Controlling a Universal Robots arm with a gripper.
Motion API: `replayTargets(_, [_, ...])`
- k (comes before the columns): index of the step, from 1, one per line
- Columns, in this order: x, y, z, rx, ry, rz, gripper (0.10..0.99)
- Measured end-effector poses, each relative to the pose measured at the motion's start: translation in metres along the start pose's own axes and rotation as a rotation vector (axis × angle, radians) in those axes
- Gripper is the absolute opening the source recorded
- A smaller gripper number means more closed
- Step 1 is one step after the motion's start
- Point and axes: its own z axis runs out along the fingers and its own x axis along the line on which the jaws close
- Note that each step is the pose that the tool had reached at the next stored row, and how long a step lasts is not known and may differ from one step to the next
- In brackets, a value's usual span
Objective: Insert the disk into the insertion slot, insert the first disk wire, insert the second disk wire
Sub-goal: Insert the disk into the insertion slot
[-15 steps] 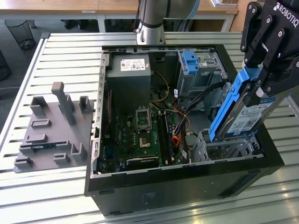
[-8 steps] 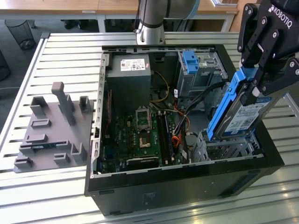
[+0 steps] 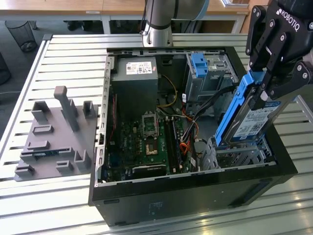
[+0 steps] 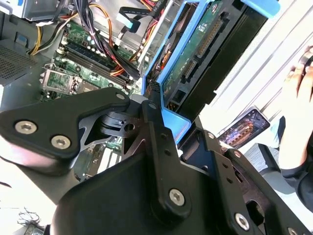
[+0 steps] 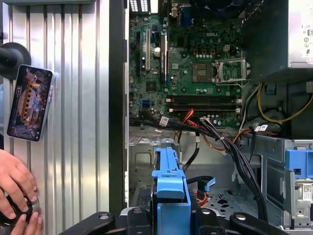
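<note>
Grip: hand (image 3: 262,93) closed on the disk (image 3: 252,122), clamping its upper end across the two flat faces.
Long axis: steeply tilted, upper end leaning toward the exterior view's right, lower end down toward the exterior view's left.
Facing: white-label side turned toward the exterior camera; green circuit-board side (image 4: 195,54) on show in the second wrist view; blue carrier edge (image 5: 168,178) on show in the first wrist view.
Relative to the hand: hanging below the fingers, most of the length free beneath them.
Location: over the corner of the open computer case (image 3: 195,200) at the exterior view's right, lower end at the mouth of the insertion slot (image 3: 239,155); cannot tell whether already inside or just touching.
Inside the case: motherboard (image 3: 151,137) at the middle, power supply (image 3: 134,78) beyond it, taller grey bay with a blue latch (image 3: 200,63) behind the slot, black cable bundle (image 3: 210,103) between that bay and the disk.
Worktop (image 3: 63,54): slatted metal, carrying the case and a grey fixture block (image 3: 54,137) right beside it at the exterior view's left.
Beside the case: phone (image 5: 29,103) flat on the slats, person's hand (image 5: 14,188) near it.
</note>
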Motion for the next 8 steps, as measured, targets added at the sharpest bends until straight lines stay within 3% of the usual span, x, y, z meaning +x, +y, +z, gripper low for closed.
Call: replayTargets(8, [-0.0007,0.0000,0.0056,0.000,0.0000,0.002,0.365])
